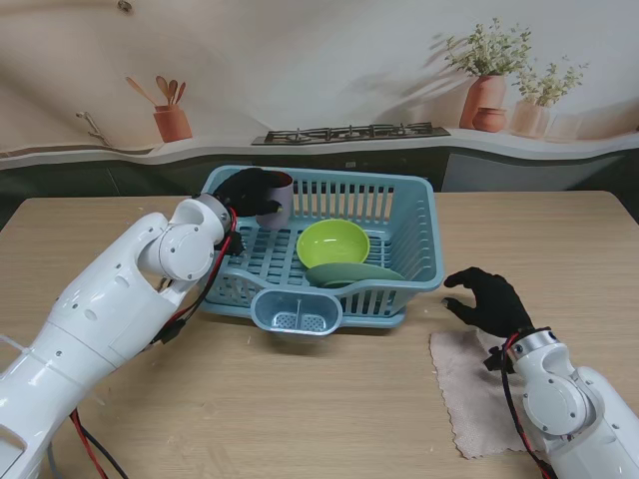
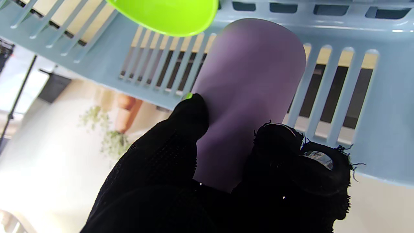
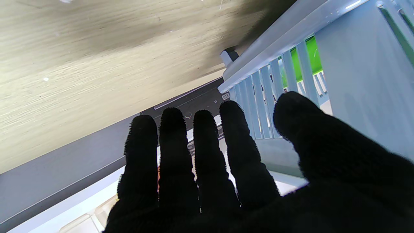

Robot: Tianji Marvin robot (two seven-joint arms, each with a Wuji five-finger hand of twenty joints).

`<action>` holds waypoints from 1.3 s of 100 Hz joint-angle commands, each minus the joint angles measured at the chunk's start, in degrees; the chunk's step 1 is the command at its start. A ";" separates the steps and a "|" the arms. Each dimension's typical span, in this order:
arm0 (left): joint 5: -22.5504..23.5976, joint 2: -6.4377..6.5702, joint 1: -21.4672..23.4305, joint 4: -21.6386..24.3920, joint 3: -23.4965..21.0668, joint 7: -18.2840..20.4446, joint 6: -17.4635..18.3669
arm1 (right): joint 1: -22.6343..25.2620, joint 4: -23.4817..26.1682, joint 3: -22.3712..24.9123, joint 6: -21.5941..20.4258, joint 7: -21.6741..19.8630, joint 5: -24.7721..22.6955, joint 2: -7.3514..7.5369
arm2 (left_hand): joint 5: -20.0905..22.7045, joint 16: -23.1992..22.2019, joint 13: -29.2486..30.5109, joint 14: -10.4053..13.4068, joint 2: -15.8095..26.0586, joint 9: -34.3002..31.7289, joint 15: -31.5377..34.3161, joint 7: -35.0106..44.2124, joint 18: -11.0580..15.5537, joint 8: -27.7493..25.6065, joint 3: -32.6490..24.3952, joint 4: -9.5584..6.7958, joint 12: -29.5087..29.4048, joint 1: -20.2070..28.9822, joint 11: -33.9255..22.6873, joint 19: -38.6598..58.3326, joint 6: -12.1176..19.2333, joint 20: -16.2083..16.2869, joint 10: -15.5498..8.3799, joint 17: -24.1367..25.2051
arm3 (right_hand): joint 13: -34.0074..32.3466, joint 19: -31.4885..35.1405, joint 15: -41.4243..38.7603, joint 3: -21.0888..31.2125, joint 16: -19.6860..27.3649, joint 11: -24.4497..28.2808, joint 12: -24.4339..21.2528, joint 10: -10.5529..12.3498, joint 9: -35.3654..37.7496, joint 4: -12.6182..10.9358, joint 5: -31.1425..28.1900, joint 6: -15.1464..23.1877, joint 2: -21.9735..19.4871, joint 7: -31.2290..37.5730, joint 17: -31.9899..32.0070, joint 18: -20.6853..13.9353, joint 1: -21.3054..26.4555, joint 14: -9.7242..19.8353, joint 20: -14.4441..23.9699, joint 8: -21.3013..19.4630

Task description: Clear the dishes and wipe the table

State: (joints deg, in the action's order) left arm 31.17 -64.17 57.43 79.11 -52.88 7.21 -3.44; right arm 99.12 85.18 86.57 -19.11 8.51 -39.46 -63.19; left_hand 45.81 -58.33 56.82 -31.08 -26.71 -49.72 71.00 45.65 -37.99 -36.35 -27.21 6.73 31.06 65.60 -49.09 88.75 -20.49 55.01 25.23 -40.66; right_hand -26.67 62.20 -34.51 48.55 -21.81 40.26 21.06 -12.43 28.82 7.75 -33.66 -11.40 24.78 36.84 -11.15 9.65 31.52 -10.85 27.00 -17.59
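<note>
Behind the wooden bench [image 1: 329, 399] a printed kitchen backdrop is seen, with a drawn hob, a jar of utensils and potted plants on a pale counter line. On the bench a light blue slatted dish rack [image 1: 419, 215] is set, with a small cutlery cup at its near wall. Inside it a lime green bowl [image 1: 333, 242] is set behind a pale green plate [image 1: 356, 273].

The left robot hand [image 1: 250, 192] is closed around a mauve cup [image 1: 281, 200], which is held in the far left corner of the rack; in the left wrist view the cup [image 2: 249, 97] is pinched between the gloved thumb and fingers [image 2: 190, 113] close to the slatted wall. Whether the cup is resting on the rack floor cannot be told.

The right robot hand [image 1: 489, 299] is held spread and empty, just beside the rack's right near corner; in the right wrist view its fingers [image 3: 203, 142] are seen extended and slightly apart. A pinkish cloth [image 1: 474, 389] is laid flat on the bench under the right wrist, nearer to me than the hand.

Several risks can be judged from here. If the cup is let go while tilted or unsupported, it could tip onto the bowl. If the fingers are drawn out carelessly, the cup or the rack wall could be caught and the rack dragged. The wiping appears not yet begun, and the cloth could be bunched or pushed off the edge if it is grasped poorly.
</note>
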 commanded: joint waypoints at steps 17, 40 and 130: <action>0.18 -0.73 -0.12 -2.55 0.92 -1.01 0.16 | 0.18 -0.06 -0.17 0.06 -0.59 -0.26 -0.06 | 1.02 0.67 0.83 1.38 4.07 -4.09 -0.58 7.19 0.20 -0.64 -4.35 -0.47 2.41 5.38 -7.60 1.72 5.40 -2.37 5.39 0.30 | 0.74 -0.08 1.12 -0.29 0.45 -0.46 -0.65 0.67 0.44 -0.84 -0.40 0.16 0.19 -0.44 0.82 -0.29 -0.06 1.17 1.04 -0.61; -0.01 -1.27 -0.21 -4.97 2.00 -2.98 0.02 | 0.19 -0.07 -0.28 0.24 -0.62 -0.30 -0.05 | 1.63 1.70 0.04 0.91 3.73 -4.23 -2.57 6.25 -0.35 0.33 -4.69 -0.38 1.70 5.28 -6.82 0.20 4.45 -3.04 5.04 1.60 | 0.77 -0.09 1.14 -0.28 0.46 -0.46 -0.65 0.68 0.45 -0.84 -0.41 0.08 0.21 -0.46 0.84 -0.23 -0.09 1.17 1.04 -0.61; -0.21 -2.33 0.02 -8.50 3.26 -6.59 -3.60 | 0.03 -0.28 -0.57 0.61 -0.47 -0.28 -0.08 | 5.49 19.41 -9.97 -3.11 3.13 -4.13 -26.14 -6.94 -2.00 17.79 -3.62 -1.32 -2.64 4.85 13.66 -22.74 1.47 -11.76 2.88 17.65 | 0.87 -0.22 1.18 -0.32 0.47 -0.54 -0.68 0.71 0.42 -0.86 -0.41 0.11 0.20 -0.52 0.99 -0.35 -0.19 1.17 1.07 -0.62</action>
State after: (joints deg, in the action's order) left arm 30.89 -66.31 57.36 70.88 -49.76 -0.12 -6.57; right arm 99.04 84.94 86.14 -18.47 8.60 -39.53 -63.19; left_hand 49.14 -40.30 48.31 -32.21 -26.58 -52.29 45.88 39.77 -37.77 -19.87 -27.93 6.68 29.71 65.83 -36.48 69.16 -19.70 45.24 25.26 -24.87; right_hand -26.67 62.20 -34.51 48.55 -21.81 40.26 21.06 -12.43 28.82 7.75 -33.67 -11.40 24.78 36.71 -10.92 9.65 31.52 -10.85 27.57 -17.61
